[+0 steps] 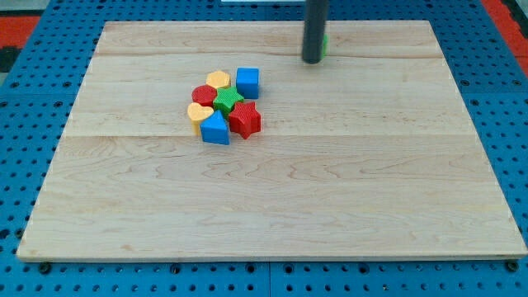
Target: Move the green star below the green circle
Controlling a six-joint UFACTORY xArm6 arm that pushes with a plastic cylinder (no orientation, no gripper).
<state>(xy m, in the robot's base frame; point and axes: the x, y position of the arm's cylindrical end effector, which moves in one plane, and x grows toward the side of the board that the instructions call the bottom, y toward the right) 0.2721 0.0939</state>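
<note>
The green star (pixel 228 101) sits in the middle of a tight cluster of blocks left of the board's centre. The green circle (pixel 325 41) is near the view's top, almost wholly hidden behind my rod; only a thin green edge shows to the rod's right. My tip (pixel 313 60) rests on the board right at the green circle, far up and to the right of the green star.
Around the green star lie a blue cube (pixel 247 82), a yellow block (pixel 218 80), a red round block (pixel 204 94), a yellow heart (pixel 199 113), a blue block (pixel 215 129) and a red star (pixel 245 120). The wooden board (pixel 346 181) lies on a blue pegboard.
</note>
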